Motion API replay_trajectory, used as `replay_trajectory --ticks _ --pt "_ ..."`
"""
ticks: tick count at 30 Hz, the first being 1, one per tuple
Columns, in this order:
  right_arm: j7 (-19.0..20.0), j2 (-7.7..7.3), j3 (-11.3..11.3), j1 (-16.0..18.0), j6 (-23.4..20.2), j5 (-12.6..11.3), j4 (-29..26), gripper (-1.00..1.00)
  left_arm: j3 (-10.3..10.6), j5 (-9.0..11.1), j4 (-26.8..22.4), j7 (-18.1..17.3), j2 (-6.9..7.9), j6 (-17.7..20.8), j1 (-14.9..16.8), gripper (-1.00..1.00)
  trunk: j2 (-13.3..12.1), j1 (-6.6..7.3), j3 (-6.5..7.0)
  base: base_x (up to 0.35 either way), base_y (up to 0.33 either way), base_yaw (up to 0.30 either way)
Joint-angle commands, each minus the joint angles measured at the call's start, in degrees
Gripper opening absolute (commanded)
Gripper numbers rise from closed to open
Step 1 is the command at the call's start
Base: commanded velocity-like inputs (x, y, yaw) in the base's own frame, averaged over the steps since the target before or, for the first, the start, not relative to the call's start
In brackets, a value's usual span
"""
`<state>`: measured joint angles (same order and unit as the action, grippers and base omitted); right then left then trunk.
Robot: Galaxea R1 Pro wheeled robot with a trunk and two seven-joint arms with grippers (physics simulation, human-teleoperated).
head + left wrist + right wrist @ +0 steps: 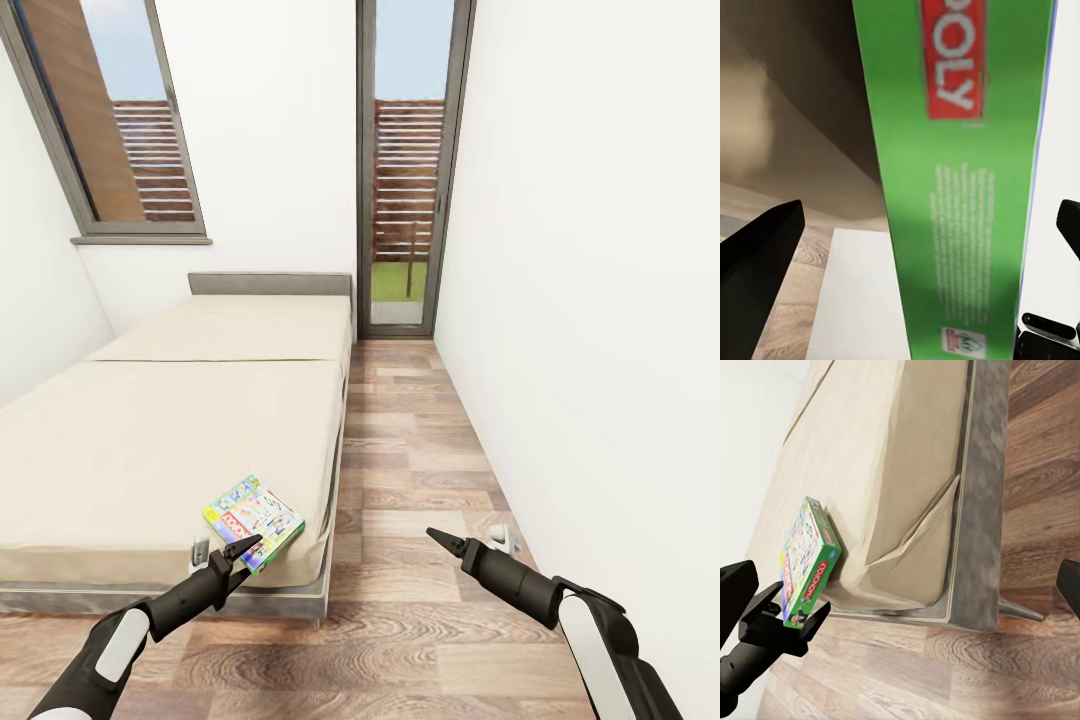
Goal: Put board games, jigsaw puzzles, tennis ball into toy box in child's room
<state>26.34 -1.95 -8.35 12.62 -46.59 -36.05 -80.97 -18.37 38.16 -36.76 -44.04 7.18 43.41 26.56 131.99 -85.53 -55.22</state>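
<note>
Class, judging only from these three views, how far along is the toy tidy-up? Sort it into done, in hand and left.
Done: nothing can be confirmed as packed away. In hand: the left end effector is at the near edge of a board game lying at the corner of the bed, its fingers spread either side of the box's green edge, not closed. Left: grasping and carrying it. The right end effector hangs empty over the floor.

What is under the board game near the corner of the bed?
The board game lies on the bed's beige mattress, near its front corner above the grey bed frame. The left hand is at its near edge. Whatever is directly beneath the box is covered.
</note>
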Motion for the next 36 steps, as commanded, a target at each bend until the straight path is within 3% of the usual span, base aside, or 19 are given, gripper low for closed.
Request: replay_trajectory --ticks 1,5,6,22,36 --pt "0.20 0.01 -0.09 0.04 -0.33 0.01 -0.02 1.00 -0.17 1.04 0.02 -0.16 -0.06 -0.26 1.49 1.00 0.02 0.00 -0.04 0.000 0.000 0.000" --pt "0.20 0.01 -0.09 0.04 -0.34 0.05 -0.05 1.00 -0.17 1.04 0.02 -0.17 -0.06 -0.26 1.48 1.00 0.02 0.00 -0.04 0.000 0.000 0.000" --pt "0.20 -0.01 -0.09 0.04 -0.34 0.06 -0.05 1.00 -0.17 1.04 0.02 -0.17 -0.06 -0.26 1.48 -1.00 0.02 0.00 -0.04 0.000 0.000 0.000" --pt "0.20 -0.07 -0.09 0.04 -0.34 0.01 -0.06 1.00 -0.20 1.09 0.02 -0.25 -0.06 -0.20 1.48 -1.00 0.02 0.00 -0.04 0.000 0.000 0.000" --pt "0.20 -0.06 -0.09 0.04 -0.34 0.01 -0.06 1.00 -0.09 1.04 0.02 -0.26 -0.03 -0.08 1.48 -1.00 -5.60 3.08 2.47 0.000 0.000 0.000"
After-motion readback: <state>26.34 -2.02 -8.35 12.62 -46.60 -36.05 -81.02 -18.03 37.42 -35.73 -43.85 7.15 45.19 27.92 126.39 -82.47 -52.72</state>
